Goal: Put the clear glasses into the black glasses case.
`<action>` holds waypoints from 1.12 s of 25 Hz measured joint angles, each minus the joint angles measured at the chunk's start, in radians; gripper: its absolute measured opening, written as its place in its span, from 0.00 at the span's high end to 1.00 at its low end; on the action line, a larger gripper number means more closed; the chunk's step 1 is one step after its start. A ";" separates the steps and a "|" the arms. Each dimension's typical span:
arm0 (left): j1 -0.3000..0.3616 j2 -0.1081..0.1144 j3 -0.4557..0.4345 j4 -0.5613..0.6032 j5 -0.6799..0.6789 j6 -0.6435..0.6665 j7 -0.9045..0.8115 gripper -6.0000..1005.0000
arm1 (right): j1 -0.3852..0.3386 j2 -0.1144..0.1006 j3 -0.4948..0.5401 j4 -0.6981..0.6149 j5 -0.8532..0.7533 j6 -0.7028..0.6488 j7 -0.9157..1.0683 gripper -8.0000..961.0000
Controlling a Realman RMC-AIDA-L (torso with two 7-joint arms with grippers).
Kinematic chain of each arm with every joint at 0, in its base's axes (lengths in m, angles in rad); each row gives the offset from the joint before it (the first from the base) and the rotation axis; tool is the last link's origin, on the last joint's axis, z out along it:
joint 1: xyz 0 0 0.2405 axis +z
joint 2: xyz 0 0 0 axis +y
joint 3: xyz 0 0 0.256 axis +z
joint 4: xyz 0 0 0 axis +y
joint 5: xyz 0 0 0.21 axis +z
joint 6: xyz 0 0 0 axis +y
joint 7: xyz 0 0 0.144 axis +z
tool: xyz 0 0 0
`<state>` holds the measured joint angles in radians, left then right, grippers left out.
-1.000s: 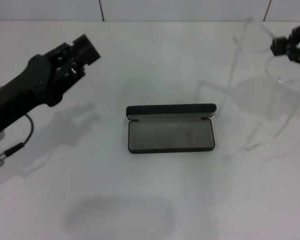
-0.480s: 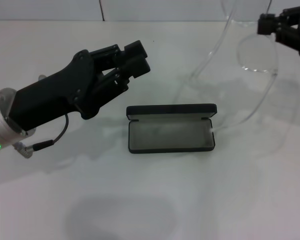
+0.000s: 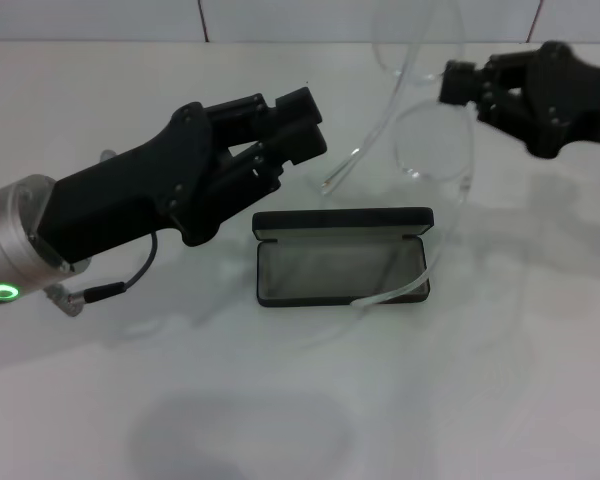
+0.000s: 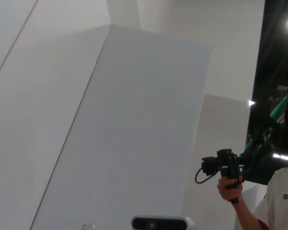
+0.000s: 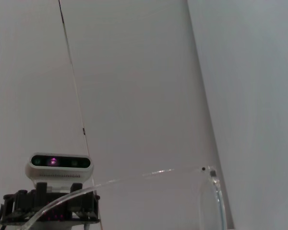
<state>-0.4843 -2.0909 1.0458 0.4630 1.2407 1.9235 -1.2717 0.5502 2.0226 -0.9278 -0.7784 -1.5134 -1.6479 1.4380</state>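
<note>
The right gripper (image 3: 458,88) is up above the far right of the white table (image 3: 300,400), its fingers pinched tight on the frame of the clear glasses (image 3: 435,145), which hang in the air with one lens just below the fingertips and the long clear arms trailing down. One arm's tip reaches the middle of the near edge of the black glasses case (image 3: 341,257), right at its rim; whether it actually touches is hard to call from here. The case lies open in the middle of the table, grey lining up, lid standing along its far edge. Over on the left, the left gripper (image 3: 305,120) hovers above the table just beyond the case's far left corner, and its fingers look drawn together with nothing between them. The tabletop is plain matte white, soft shadows from both arms falling across it, and a white panelled wall with a dark seam (image 3: 202,20) runs along the back. From the right wrist view, a clear arm of the glasses arcs across white wall panels. From the left wrist view, more white panels, and at the dark edge a person (image 4: 273,201) in a white shirt holding up a black handheld device (image 4: 225,165).
</note>
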 joint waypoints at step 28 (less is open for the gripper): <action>-0.004 -0.002 0.106 -0.003 -0.066 0.015 0.001 0.73 | 0.083 0.005 -0.170 0.186 0.053 0.069 -0.074 0.93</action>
<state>-0.4882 -2.0929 1.1520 0.4599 1.1743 1.9384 -1.2707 0.6327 2.0279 -1.0981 -0.5925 -1.4602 -1.5792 1.3644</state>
